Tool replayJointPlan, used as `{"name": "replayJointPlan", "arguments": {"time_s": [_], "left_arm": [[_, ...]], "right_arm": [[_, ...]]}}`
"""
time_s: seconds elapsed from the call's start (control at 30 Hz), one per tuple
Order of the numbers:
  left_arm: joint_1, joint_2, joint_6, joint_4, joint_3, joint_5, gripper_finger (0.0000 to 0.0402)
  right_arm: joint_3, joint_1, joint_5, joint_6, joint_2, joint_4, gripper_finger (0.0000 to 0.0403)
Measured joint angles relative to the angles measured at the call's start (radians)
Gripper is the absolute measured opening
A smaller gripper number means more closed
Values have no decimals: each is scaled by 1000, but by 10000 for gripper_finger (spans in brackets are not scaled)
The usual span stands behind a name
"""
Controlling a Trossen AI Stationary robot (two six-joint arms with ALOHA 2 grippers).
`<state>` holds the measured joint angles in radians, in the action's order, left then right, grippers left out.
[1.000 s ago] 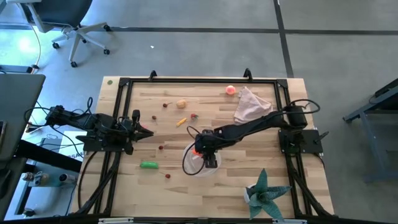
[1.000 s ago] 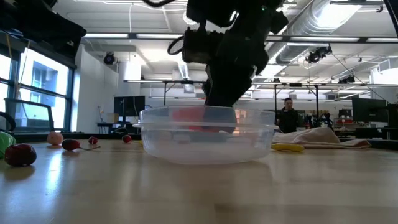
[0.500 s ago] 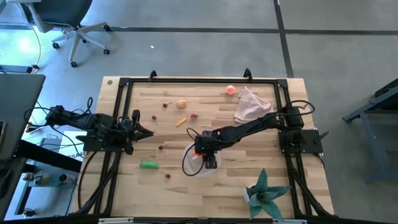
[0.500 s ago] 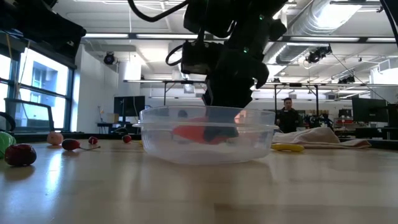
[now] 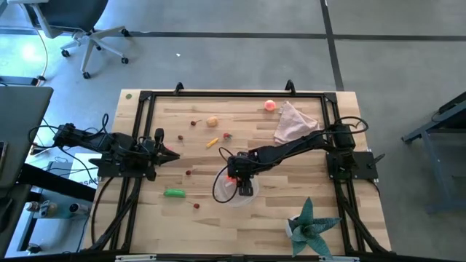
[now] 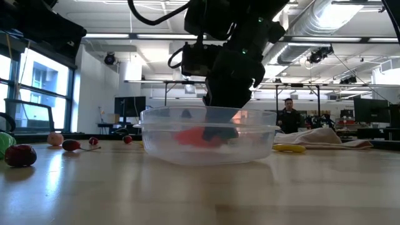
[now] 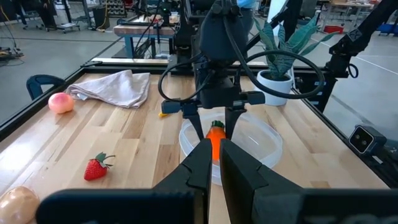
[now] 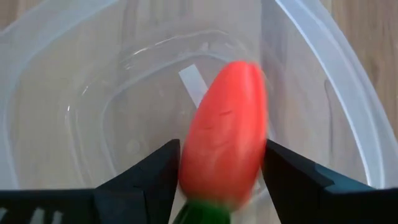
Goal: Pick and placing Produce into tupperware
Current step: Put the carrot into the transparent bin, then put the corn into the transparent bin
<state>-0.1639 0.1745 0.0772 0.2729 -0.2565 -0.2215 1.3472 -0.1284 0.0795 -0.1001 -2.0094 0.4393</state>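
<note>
The clear tupperware (image 5: 218,191) sits mid-table. My right gripper (image 8: 221,149) reaches down into it from above, fingers spread, with the orange carrot (image 8: 227,137) between them. In the low view the carrot (image 6: 194,135) is down near the tupperware's floor. Still on the wood are a green pod (image 5: 174,193), a tan ball (image 5: 212,121), a pink ball (image 5: 270,105), a yellow stick (image 5: 212,142) and small red berries (image 5: 188,173). My left gripper (image 5: 169,154) waits shut at the table's left edge. My right gripper's fingers (image 7: 194,121) stand on either side of the carrot's thick, green-topped end (image 7: 216,129), slanting down from above. The carrot points down into the tupperware and looks blurred. The left wrist view shows slim gaps beside it, and I cannot tell whether a finger touches it.
A pink cloth (image 5: 295,122) lies at the far right, and a teal spiky plant in a white pot (image 5: 309,225) stands at the near right. A strawberry (image 5: 228,135) lies beside the yellow stick. Black frame rails (image 5: 138,131) border the table.
The carrot has come down inside the tupperware, from level with its rim to near its floor, and my right gripper has sunk a little with it.
</note>
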Motion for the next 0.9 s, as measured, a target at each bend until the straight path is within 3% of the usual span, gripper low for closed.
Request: {"name": "replayJointPlan", "arguments": {"time_s": [0.53,0.9], "left_arm": [[0,0,0,0,0,0,21],[0,0,0,0,0,0,21]], "right_arm": [[2,-1,2,3,0,3,232],[95,-1,-1,4,0,121,232]]}}
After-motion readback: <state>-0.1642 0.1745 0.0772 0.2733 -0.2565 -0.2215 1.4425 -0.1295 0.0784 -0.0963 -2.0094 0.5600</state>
